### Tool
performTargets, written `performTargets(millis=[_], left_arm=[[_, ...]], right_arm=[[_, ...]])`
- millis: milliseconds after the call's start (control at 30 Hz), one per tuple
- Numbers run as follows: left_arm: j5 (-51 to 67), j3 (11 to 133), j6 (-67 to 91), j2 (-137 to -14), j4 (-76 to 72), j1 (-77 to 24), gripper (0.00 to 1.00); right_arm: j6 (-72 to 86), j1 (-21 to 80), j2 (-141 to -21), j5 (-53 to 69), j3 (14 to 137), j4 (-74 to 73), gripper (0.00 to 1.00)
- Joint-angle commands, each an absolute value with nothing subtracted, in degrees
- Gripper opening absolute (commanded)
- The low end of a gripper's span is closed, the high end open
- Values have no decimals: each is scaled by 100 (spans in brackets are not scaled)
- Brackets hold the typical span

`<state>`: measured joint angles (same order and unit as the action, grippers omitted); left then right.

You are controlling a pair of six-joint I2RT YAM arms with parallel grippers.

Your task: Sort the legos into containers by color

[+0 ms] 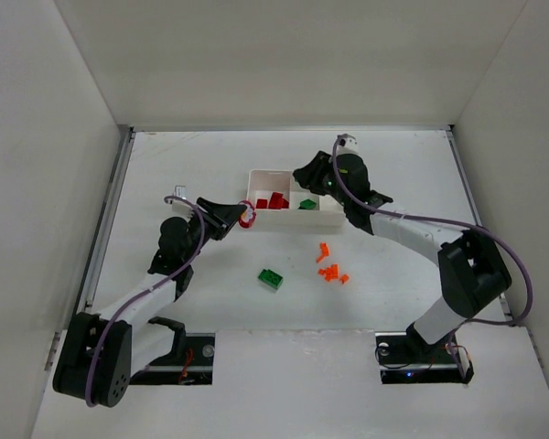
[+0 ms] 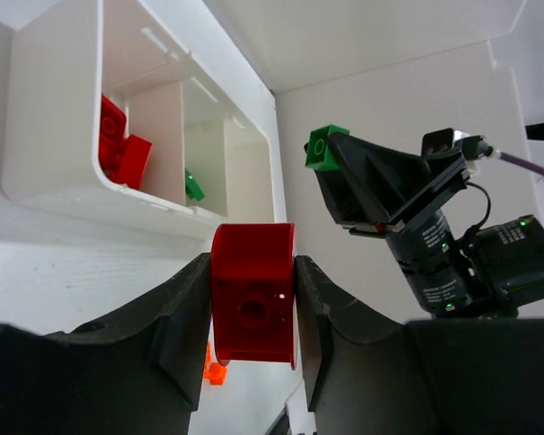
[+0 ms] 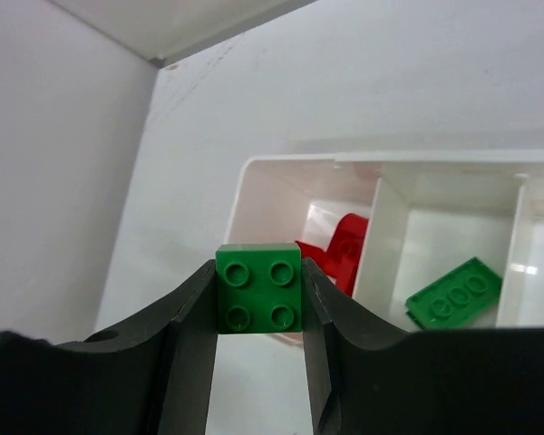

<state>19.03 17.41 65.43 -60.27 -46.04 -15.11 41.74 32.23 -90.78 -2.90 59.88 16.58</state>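
Red lego [image 2: 252, 304] is clamped in the left jaws, green lego [image 3: 258, 288] in the right jaws.

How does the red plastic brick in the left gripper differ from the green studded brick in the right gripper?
The red plastic brick in the left gripper shows its wrist camera a round-holed face; the green studded brick in the right gripper shows four studs. Colour differs too. Both are pinched between fingers near the white three-compartment tray.
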Motion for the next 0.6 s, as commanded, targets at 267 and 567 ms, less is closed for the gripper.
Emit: performTargets(millis=[267,567], left_arm=[[1293,2417,6003,-6284,-4649,-1902,17],[721,2970,5608,-6995,-4641,-2289,17]], right_arm=[[3568,3274,-9615,-949,6390,1116,48],[3524,3274,-9168,-888,5916,1345,66]])
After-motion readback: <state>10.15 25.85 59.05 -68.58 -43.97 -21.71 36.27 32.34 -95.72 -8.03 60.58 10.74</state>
